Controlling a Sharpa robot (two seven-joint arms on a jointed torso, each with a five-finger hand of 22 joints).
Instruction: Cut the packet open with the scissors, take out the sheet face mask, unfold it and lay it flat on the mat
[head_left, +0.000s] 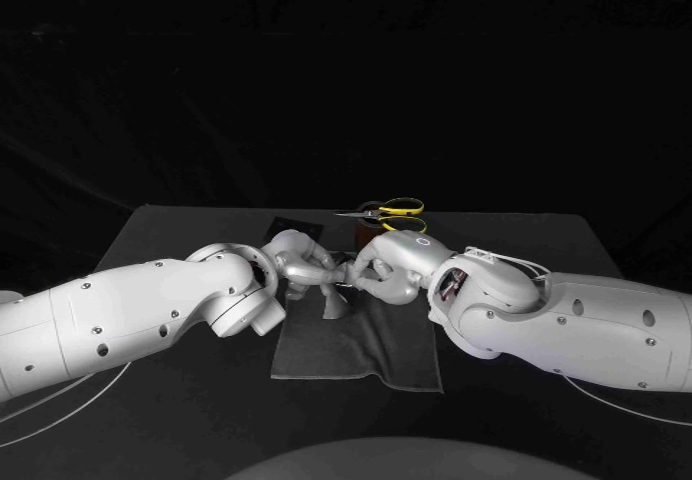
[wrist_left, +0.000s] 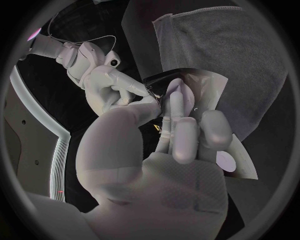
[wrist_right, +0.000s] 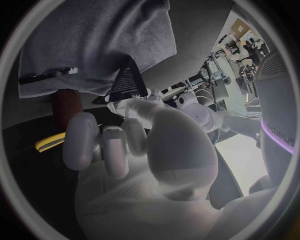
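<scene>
Both hands meet above the grey mat (head_left: 361, 345) and hold the face mask packet (head_left: 339, 298) between them. My left hand (head_left: 300, 262) grips the packet (wrist_left: 209, 90) by its side, its pale face turned to the palm (wrist_left: 175, 135). My right hand (head_left: 387, 268) pinches the packet's dark top corner, with its fingertips (wrist_left: 134, 92) touching those of the left. From the right wrist the packet (wrist_right: 128, 82) appears dark and printed, just past my right hand (wrist_right: 125, 145). The yellow-handled scissors (head_left: 389, 208) lie across the top of a dark reddish cup behind the mat. Whether the packet is cut open I cannot tell.
A small dark flat piece (head_left: 293, 224) lies at the mat's far left corner. The dark reddish cup (wrist_right: 62, 102) sits under the scissors. The near half of the mat (wrist_right: 87, 40) is bare, and black table surrounds it.
</scene>
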